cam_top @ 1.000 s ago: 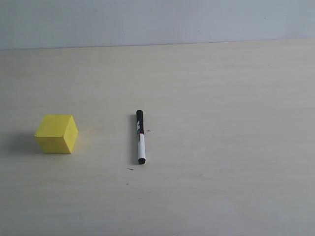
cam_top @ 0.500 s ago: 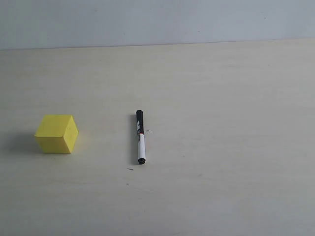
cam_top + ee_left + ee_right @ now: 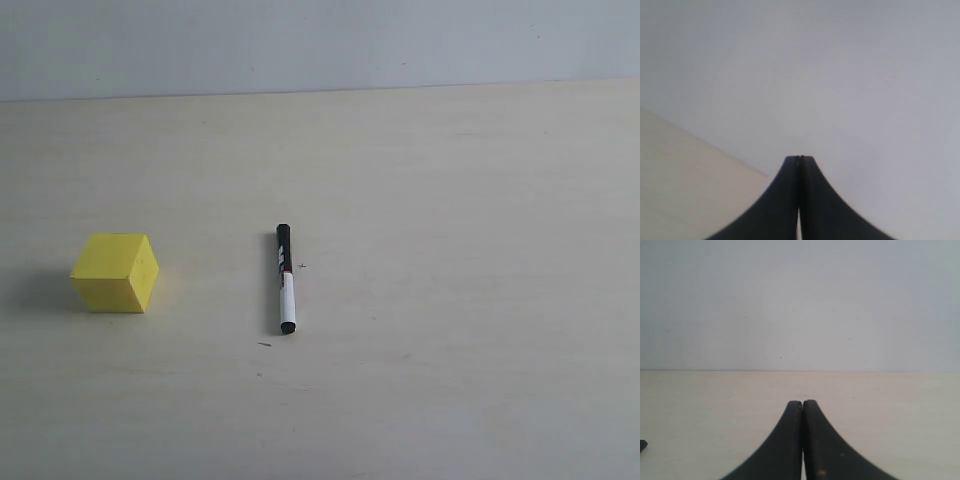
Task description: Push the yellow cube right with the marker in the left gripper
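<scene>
The fingers (image 3: 782,200) of the left gripper (image 3: 800,159) are closed, the two black tips pressed flat against each other along a thin seam. Its wrist view looks past them at a plain grey wall (image 3: 850,75), with a slanted strip of pale table (image 3: 685,190) to one side. The right gripper (image 3: 802,402) is closed in the same way, its curved black fingers meeting tip to tip, well above the table with the wall straight ahead. A small dark shape (image 3: 642,445) shows at the very edge of that view; what it is cannot be told.

Neither arm appears in the exterior view. There the marker (image 3: 285,278) lies flat on the light wooden table (image 3: 450,250), a little left of the middle. It runs almost straight from far to near, with the black half at the far end and the white half at the near end, finishing in a dark tip. The yellow cube (image 3: 115,272) sits on the table well to the left of the marker, apart from it, close to the left edge of the view. One corner of the cube is turned toward the camera, so its top and two side faces show, and a faint shadow falls on its left.
</scene>
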